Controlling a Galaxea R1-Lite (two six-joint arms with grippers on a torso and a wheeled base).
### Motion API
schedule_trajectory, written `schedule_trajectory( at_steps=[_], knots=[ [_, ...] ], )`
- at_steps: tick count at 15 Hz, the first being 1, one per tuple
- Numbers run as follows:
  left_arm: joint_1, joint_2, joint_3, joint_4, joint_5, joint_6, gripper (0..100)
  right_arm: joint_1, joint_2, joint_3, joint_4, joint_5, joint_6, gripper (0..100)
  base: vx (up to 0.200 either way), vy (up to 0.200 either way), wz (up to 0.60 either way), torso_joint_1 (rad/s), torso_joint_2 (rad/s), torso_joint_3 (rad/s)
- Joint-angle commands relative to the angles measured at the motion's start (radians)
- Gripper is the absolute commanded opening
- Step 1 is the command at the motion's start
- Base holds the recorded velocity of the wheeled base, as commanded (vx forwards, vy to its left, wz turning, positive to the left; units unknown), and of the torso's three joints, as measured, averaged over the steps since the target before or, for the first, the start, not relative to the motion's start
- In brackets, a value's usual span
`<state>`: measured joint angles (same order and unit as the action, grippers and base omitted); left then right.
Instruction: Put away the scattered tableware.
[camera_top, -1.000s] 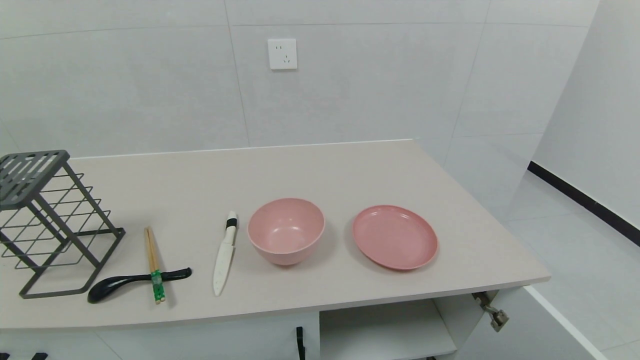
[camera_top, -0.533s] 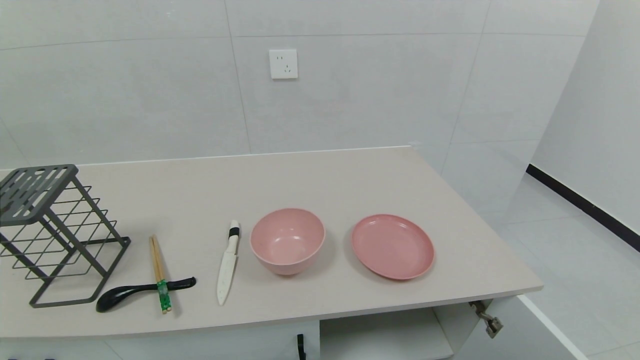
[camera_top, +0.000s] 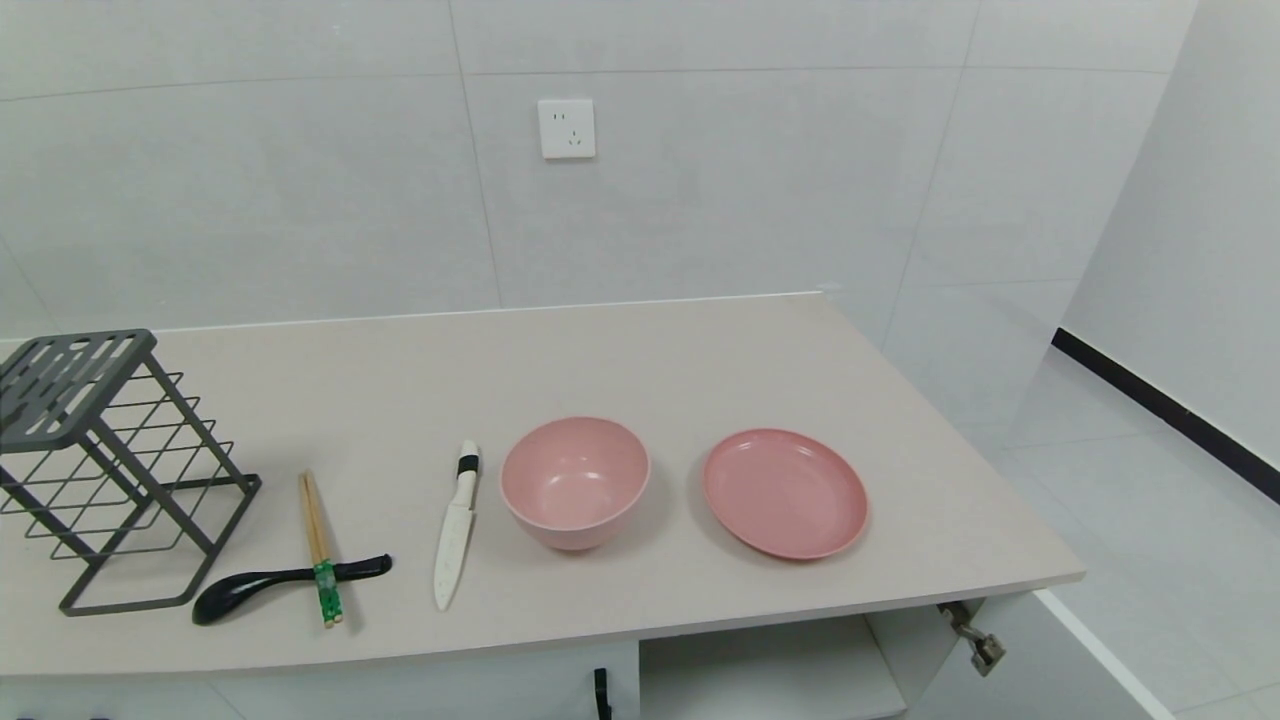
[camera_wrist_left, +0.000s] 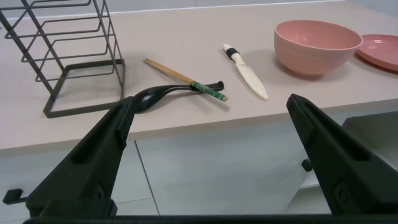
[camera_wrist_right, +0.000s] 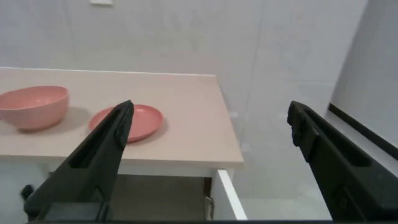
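Left gripper (camera_wrist_left: 209, 103): held spread apart; spoon (camera_wrist_left: 152, 96) and chopsticks (camera_wrist_left: 180, 77) seen ahead.
Right gripper (camera_wrist_right: 209, 108): held spread apart; plate (camera_wrist_right: 144, 119) seen ahead.

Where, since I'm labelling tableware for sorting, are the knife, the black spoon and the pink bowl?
knife (camera_top: 455, 528), head view, on the white blade just below the handle.
black spoon (camera_top: 275, 579), head view, on the handle between scoop and chopsticks.
pink bowl (camera_top: 575, 482), head view, on the inside bottom.

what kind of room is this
Probably a kitchen: a beige countertop with white cabinets beneath, tableware such as a pink bowl and pink plate on it, and a wire rack beside them.
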<state>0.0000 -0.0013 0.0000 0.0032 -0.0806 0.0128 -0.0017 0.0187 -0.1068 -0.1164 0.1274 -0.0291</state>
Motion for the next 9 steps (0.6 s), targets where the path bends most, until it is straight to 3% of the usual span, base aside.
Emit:
schedule_trajectory(
  at_steps=[1, 4, 6, 9],
  knots=[
    [0.000, 0.001, 0.000, 0.000, 0.001, 0.000, 100, 0.011, 0.109, -0.152, 0.073, 0.101, -0.009, 100, 0.000, 0.000, 0.00, 0.000, 0.00, 0.000],
    [0.000, 0.001, 0.000, 0.000, 0.001, 0.001, 100, 0.091, 0.400, -0.283, 0.070, 0.296, 0.015, 100, 0.000, 0.000, 0.00, 0.000, 0.00, 0.000],
    [0.000, 0.001, 0.000, 0.000, -0.001, 0.001, 100, 0.118, 0.610, -0.329, 0.034, 0.354, 0.026, 100, 0.000, 0.000, 0.00, 0.000, 0.00, 0.000],
    [0.000, 0.001, 0.000, 0.000, 0.001, 0.001, 100, 0.124, 0.942, -0.327, -0.181, 0.354, 0.018, 100, 0.000, 0.000, 0.00, 0.000, 0.00, 0.000]
  ],
)
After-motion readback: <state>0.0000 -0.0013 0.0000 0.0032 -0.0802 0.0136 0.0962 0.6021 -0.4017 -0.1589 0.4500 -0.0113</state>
